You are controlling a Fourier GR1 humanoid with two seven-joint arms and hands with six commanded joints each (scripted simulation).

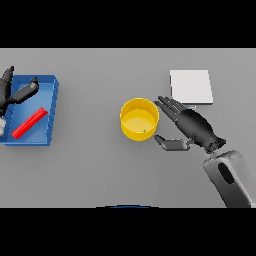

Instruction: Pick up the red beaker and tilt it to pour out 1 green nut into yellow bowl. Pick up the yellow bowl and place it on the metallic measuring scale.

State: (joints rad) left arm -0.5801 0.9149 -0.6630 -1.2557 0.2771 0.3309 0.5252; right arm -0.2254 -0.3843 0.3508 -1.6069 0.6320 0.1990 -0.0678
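The yellow bowl (pixel 139 119) stands at the table's middle with a small green nut (pixel 145 131) inside near its front wall. My right hand (pixel 192 126) is open just to the bowl's right, fingers straight and reaching toward its rim, thumb stretched out below; whether it touches the bowl I cannot tell. The red beaker (pixel 29 123) lies on its side in the blue tray (pixel 53 107) at the far left. My left hand (pixel 14 92) hovers open over the tray's back left part. The pale metallic scale (pixel 191 86) sits at the back right.
The blue tray's walls rise around the beaker at the table's left edge. Grey table surface (pixel 100 170) stretches between the tray and the bowl and across the front. The scale lies just behind my right hand.
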